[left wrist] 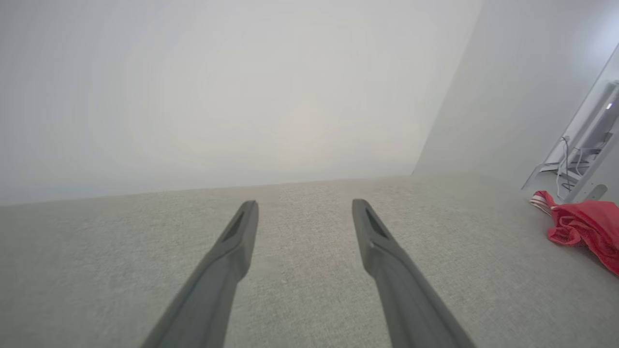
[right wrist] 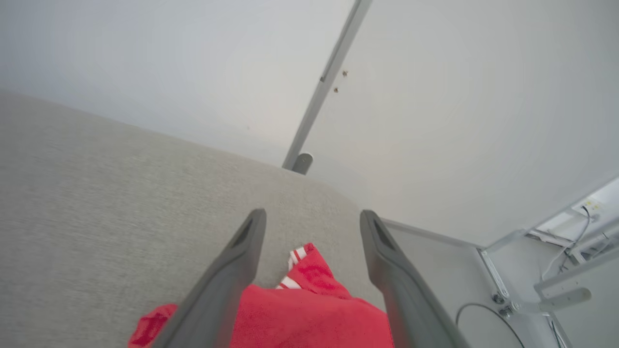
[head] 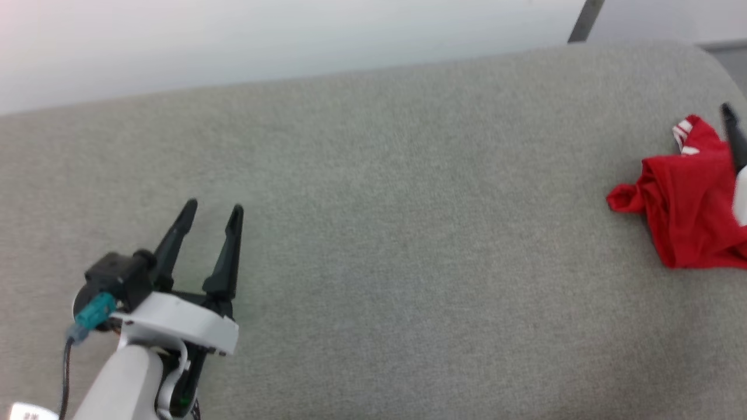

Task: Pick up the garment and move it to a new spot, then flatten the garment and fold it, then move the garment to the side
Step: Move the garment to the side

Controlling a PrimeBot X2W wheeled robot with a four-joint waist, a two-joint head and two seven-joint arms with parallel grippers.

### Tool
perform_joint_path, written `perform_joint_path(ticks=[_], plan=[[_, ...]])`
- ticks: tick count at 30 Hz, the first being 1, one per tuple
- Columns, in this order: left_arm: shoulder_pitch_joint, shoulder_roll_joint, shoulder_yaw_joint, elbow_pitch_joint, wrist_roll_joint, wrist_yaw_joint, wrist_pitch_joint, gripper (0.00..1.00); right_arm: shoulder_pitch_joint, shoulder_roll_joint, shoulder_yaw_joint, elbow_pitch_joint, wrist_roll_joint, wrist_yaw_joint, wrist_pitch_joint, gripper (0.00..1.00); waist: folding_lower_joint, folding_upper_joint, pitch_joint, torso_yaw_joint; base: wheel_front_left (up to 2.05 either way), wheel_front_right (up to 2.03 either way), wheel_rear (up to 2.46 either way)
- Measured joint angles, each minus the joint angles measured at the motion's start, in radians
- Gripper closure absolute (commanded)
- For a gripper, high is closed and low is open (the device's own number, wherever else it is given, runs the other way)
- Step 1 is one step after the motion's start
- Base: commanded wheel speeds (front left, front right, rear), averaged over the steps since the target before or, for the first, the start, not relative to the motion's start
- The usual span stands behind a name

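The garment point(head: 688, 204) lies crumpled at the right end of the grey fabric surface, bright red with a bit of red-and-white striped trim point(head: 684, 133) at its far side. In the right wrist view the garment point(right wrist: 309, 309) sits below and between my right gripper's point(right wrist: 313, 216) two spread fingers, which hover over it open. One right fingertip point(head: 733, 131) pokes up at the head view's right edge. My left gripper point(head: 213, 211) hovers open at the lower left, far from the garment point(left wrist: 587, 229), nothing between its fingers point(left wrist: 237, 241).
The grey upholstered surface point(head: 379, 233) stretches wide between the two grippers; its far edge meets a pale wall and its right end rounds off. A metal post point(right wrist: 324, 82) rises behind the far right corner. Cables and a white frame point(right wrist: 561, 285) lie on the floor beyond.
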Motion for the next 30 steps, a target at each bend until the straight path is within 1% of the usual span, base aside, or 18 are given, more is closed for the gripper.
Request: perform_joint_path(ticks=[7,13,18,24,30], plan=[[0.084,-0.003,0.023,0.001,-0.010,0.013,-0.001,0.00,0.103,0.040,0.001,-0.080,0.032,0.000,-0.023,0.00,0.0000,0.0000,-0.093,0.033,0.00,0.00,0.00],[0.163,-0.005,0.051,-0.016,-0.020,0.036,-0.002,0.00,0.215,0.062,-0.054,-0.175,0.042,0.000,-0.027,0.00,0.0000,0.0000,-0.165,0.065,0.00,0.00,0.00],[0.218,-0.001,0.084,-0.046,-0.023,0.053,-0.002,0.00,0.321,0.086,-0.128,-0.260,0.026,0.000,-0.027,0.00,0.0000,0.0000,-0.206,0.097,0.00,0.00,0.00],[0.286,0.000,0.131,-0.085,-0.017,0.070,-0.003,0.00,0.454,0.129,-0.233,-0.358,-0.024,0.000,-0.027,0.00,-0.0001,0.0000,-0.240,0.128,0.00,0.00,0.00],[0.345,0.000,0.175,-0.110,0.002,0.073,-0.003,0.00,0.591,0.168,-0.341,-0.459,-0.077,0.000,-0.027,0.00,0.0000,0.0000,-0.264,0.155,0.00,0.00,0.00]])
